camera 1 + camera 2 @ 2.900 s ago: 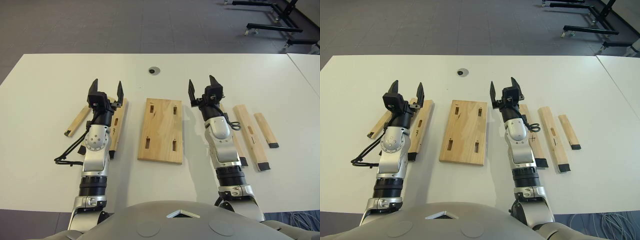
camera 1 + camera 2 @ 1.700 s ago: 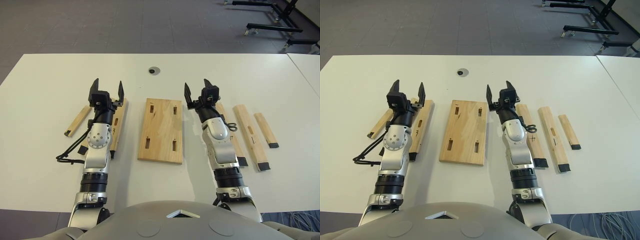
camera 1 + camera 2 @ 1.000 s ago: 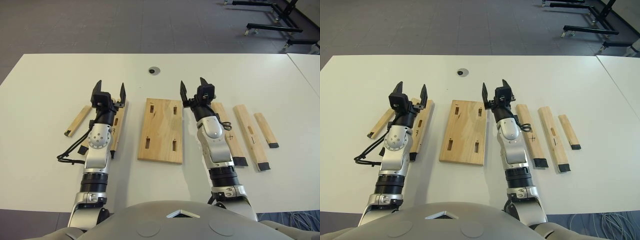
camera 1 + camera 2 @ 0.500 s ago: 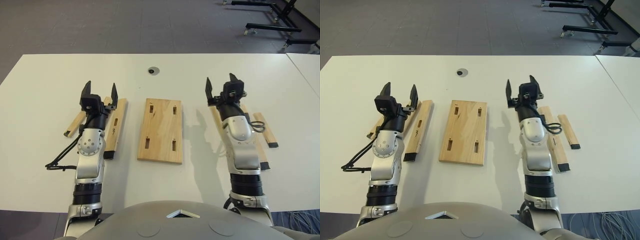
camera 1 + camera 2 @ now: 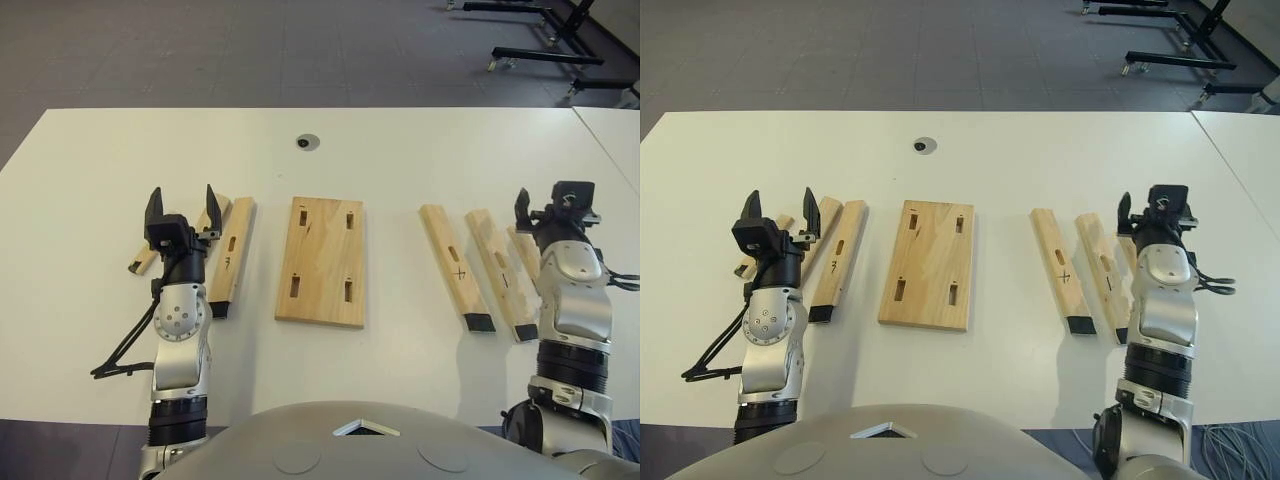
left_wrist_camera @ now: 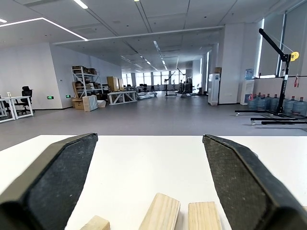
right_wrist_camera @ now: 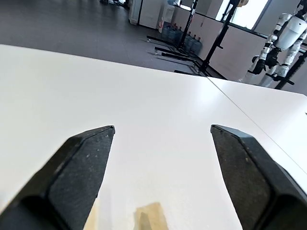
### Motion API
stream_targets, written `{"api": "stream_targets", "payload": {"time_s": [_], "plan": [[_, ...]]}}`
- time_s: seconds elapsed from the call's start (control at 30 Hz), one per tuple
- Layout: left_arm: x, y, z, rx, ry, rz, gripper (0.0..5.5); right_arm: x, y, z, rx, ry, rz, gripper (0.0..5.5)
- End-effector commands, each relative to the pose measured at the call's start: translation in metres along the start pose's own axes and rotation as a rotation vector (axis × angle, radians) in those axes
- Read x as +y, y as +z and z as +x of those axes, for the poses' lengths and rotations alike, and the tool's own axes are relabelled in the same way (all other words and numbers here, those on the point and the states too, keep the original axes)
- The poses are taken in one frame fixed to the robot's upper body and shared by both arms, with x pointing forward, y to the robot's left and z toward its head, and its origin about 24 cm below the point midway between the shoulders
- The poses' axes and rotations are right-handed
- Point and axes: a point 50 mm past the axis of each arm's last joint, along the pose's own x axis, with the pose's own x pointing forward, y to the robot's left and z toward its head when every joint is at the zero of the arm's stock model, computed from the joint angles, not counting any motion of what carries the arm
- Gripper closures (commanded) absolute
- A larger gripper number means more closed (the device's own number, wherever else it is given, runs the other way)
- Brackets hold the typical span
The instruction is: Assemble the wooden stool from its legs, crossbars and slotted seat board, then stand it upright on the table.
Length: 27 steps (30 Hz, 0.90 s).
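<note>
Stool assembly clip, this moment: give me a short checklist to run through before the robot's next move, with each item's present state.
1. Left gripper open and empty: ok.
2. Right gripper open and empty: ok.
3. Seat board flat on the table, four slots facing up, nothing on it: ok.
4. Inner leg and outer leg, right of the board, lie apart from each other: ok.
5. Short piece by the right arm fully in sight: not ok, the arm covers part of it.
6. Count of the left-hand pieces: three, though the left gripper hides part of them.
</note>
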Motion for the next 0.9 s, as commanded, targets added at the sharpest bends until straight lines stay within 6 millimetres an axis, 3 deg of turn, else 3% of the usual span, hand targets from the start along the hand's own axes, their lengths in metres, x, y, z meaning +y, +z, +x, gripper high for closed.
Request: {"api": "stream_targets", "payload": {"time_s": [0.03, 0.13, 0.33, 0.63, 0.9], "plan": [[-0.002, 0.003, -0.005, -0.012, 0.028, 0.005, 1.47, -0.027, -0.021, -0.006, 0.087, -0.009, -0.062, 1.8], [-0.003, 0.003, -0.012, -0.005, 0.055, 0.004, 1.47, -0.04, -0.028, -0.005, 0.132, 0.024, -0.058, 1.8], [-0.004, 0.002, -0.018, 0.007, 0.086, 0.003, 1.47, -0.038, -0.037, -0.017, 0.214, 0.249, 0.073, 1.8], [-0.006, 0.002, -0.017, 0.007, 0.1, -0.003, 1.47, -0.062, -0.064, -0.02, 0.354, 0.313, 0.06, 1.8], [-0.008, 0.001, -0.019, 0.012, 0.112, -0.006, 1.47, -0.052, -0.075, -0.031, 0.401, 0.468, 0.027, 1.8]]}}
